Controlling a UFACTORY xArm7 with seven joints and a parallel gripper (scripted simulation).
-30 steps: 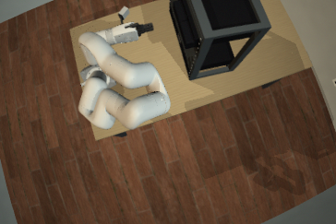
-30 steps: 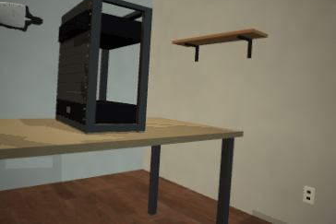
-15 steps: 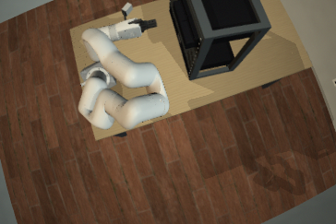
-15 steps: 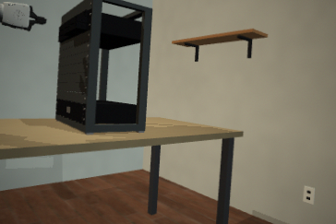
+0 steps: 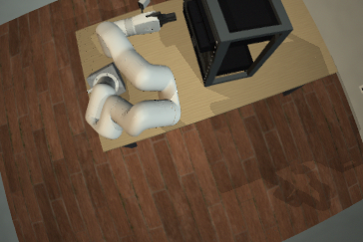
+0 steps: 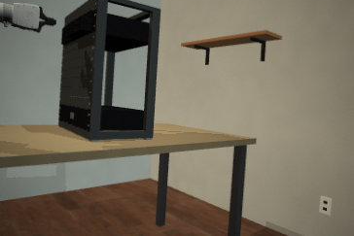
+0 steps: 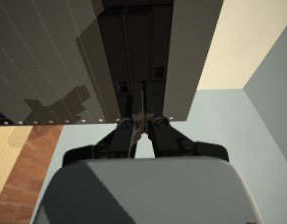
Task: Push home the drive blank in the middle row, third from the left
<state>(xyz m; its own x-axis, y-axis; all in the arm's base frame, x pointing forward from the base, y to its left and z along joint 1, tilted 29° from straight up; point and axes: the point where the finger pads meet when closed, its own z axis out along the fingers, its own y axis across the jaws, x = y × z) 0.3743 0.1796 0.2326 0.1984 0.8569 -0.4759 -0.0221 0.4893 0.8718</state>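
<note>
The tool (image 5: 173,17) is clenched with nothing in it, its two fingers pressed together tip to tip. It hangs in the air near the worktop's (image 5: 150,54) far edge, level with the upper part of the rack (image 5: 286,28), and points straight at the rack's front with a gap between the fingertips and the front face.

The rack stands right of the middle of the worktop, a dark open frame with a black chassis (image 6: 78,29) mounted near its top and a second dark unit low down. In the wrist view the chassis front (image 7: 139,60) fills the space ahead of the fingertips, with narrow dark blanks side by side and small latch details on them. The target blank sits somewhere in that front, but which of the blanks is the one to push cannot be made out from these views, nor how far it stands out.

The arm (image 5: 135,69) bends across the left half of the worktop from its base (image 5: 93,80) near the left edge.
</note>
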